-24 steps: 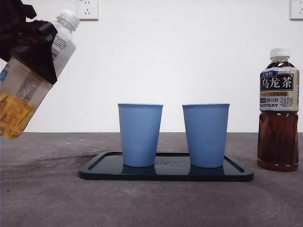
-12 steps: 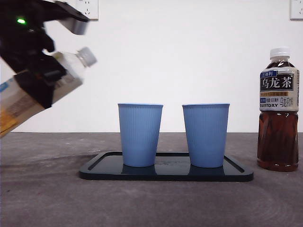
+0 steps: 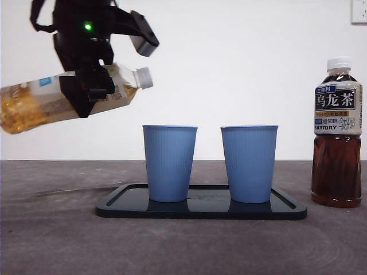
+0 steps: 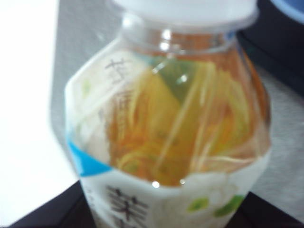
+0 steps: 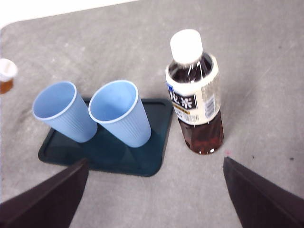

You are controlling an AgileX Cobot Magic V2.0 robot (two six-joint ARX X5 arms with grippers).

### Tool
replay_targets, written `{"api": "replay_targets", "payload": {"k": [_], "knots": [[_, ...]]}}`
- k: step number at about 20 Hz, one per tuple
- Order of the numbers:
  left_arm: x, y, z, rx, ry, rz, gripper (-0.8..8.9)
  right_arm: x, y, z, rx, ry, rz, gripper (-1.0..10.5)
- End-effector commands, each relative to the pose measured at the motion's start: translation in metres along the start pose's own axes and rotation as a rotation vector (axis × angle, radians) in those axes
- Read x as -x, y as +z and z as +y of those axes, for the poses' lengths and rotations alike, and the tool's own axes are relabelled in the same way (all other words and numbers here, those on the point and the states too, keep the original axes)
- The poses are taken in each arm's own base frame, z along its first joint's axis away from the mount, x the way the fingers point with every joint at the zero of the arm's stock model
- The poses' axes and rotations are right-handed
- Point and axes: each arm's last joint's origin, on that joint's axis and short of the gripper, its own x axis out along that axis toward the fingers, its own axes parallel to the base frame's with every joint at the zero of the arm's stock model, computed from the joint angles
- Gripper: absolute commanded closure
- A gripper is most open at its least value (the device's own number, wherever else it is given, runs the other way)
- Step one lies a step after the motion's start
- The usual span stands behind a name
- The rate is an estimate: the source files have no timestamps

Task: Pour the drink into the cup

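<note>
My left gripper (image 3: 87, 87) is shut on a clear bottle of yellow tea (image 3: 31, 106), held high at the left and tipped almost level. Its white cap (image 3: 144, 77) is on and points toward the left blue cup (image 3: 169, 163), still left of the rim. The left wrist view is filled by the bottle's shoulder (image 4: 171, 142). A second blue cup (image 3: 249, 163) stands beside the first on a dark tray (image 3: 200, 210). My right gripper (image 5: 154, 190) hangs open above the table, looking down on both cups (image 5: 59, 111) (image 5: 121, 114).
A full bottle of dark oolong tea (image 3: 337, 132) with a white cap stands upright on the grey table right of the tray, also in the right wrist view (image 5: 194, 95). A white wall closes the back.
The left gripper has moved right with the yellow tea bottle and tipped it from steeply slanted to nearly level. Cups, tray and dark bottle have not moved.
</note>
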Motion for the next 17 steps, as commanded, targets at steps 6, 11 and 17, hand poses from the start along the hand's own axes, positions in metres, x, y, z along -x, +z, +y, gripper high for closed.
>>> {"api": "replay_targets", "payload": {"k": [6, 11, 17], "knots": [[0.002, 0.028, -0.022, -0.278, 0.124, 0.035, 6.38, 0.003, 0.006, 0.002, 0.033, 0.009, -0.035, 4.9], [0.001, 0.037, -0.034, -0.396, 0.180, 0.062, 6.42, 0.003, 0.006, 0.002, 0.044, 0.008, -0.035, 4.9], [0.003, 0.036, -0.034, -0.437, 0.218, 0.091, 6.60, 0.003, 0.006, 0.002, 0.044, 0.010, -0.035, 4.9]]}}
